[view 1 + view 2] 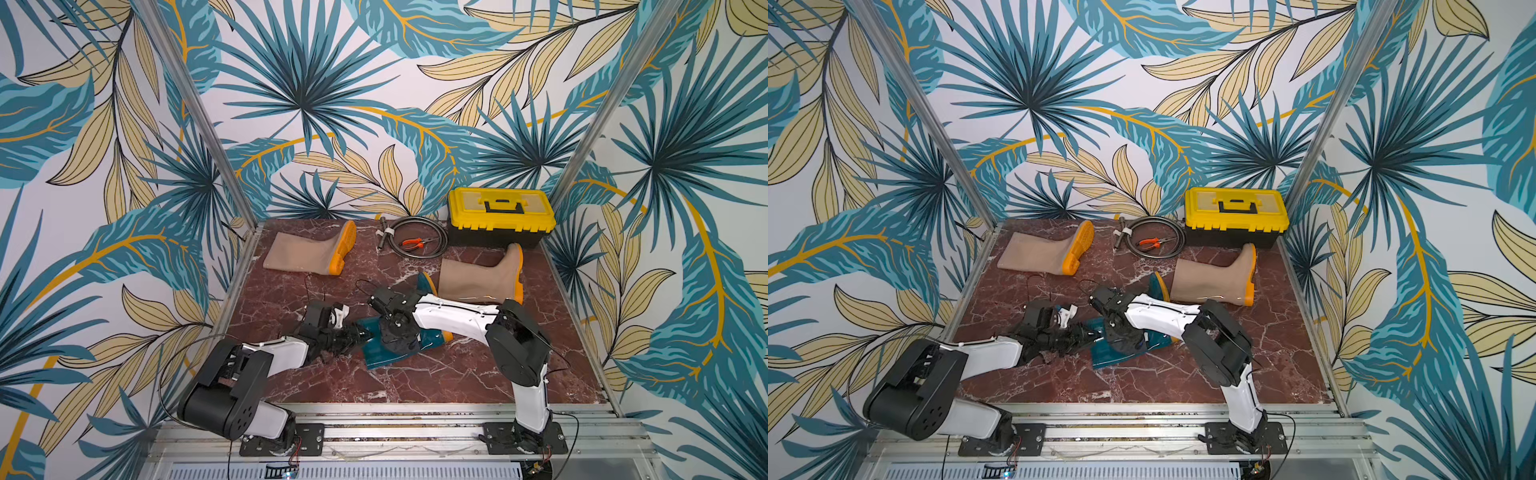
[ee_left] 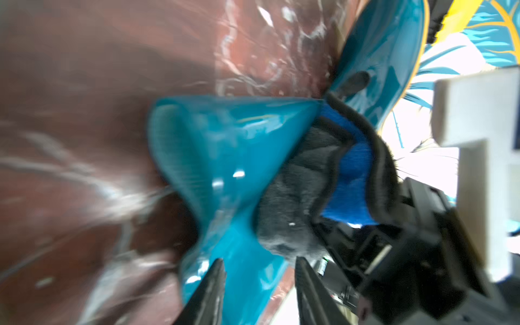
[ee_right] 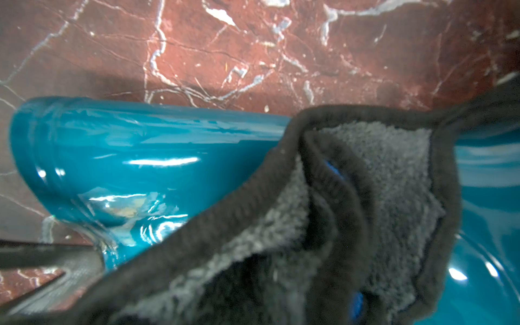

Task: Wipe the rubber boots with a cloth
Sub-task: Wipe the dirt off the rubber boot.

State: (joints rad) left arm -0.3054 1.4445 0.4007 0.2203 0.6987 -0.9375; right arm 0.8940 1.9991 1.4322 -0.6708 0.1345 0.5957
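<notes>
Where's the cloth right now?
In both top views the cloth lies bunched on the shaft of the teal boot, front-centre of the table, pinched in the right gripper.

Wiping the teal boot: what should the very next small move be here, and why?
Probably close the left gripper on the shaft of the teal boot. Its jaws stand apart at the shaft's open end, while the right gripper presses the cloth onto the boot further along. The boot lies loose on its side on the table, so a wipe might push it.
</notes>
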